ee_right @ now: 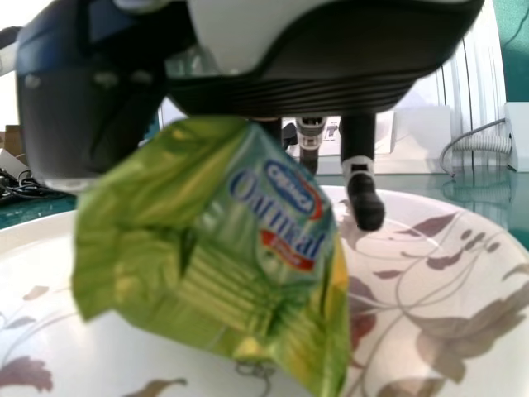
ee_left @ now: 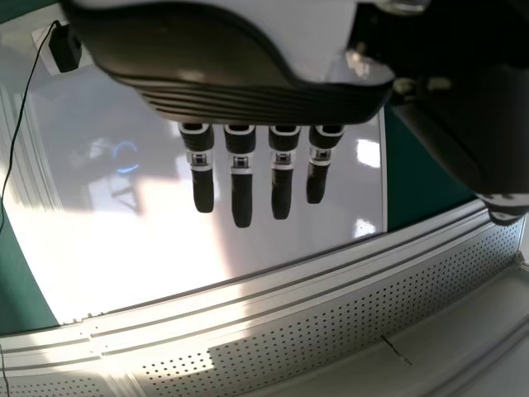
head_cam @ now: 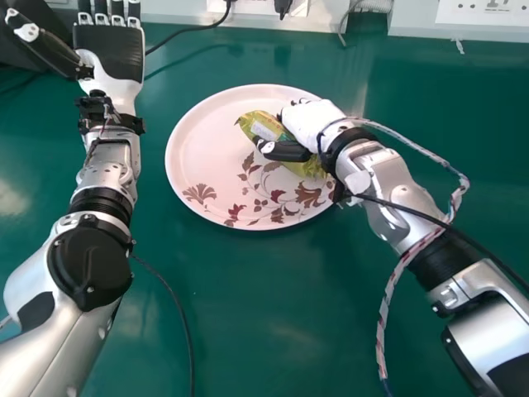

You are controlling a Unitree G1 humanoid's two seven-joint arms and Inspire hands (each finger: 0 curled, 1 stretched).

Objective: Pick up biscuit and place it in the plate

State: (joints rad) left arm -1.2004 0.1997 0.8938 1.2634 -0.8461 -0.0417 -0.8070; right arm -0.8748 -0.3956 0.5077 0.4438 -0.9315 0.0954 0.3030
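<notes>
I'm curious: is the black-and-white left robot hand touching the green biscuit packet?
No, the left robot hand sits apart, left of the packet and round pink plate.

The central plate is pale pink with brownish-red leaves. The biscuit packet is yellow-green, the table deep green.

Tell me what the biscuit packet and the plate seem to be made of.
Biscuit packet: probably thin plastic film, slightly shiny, crinkled into sharp folds. Plate: smooth and glossy, perhaps melamine or glazed ceramic; its rigid round shape and sheen suit either.
</notes>
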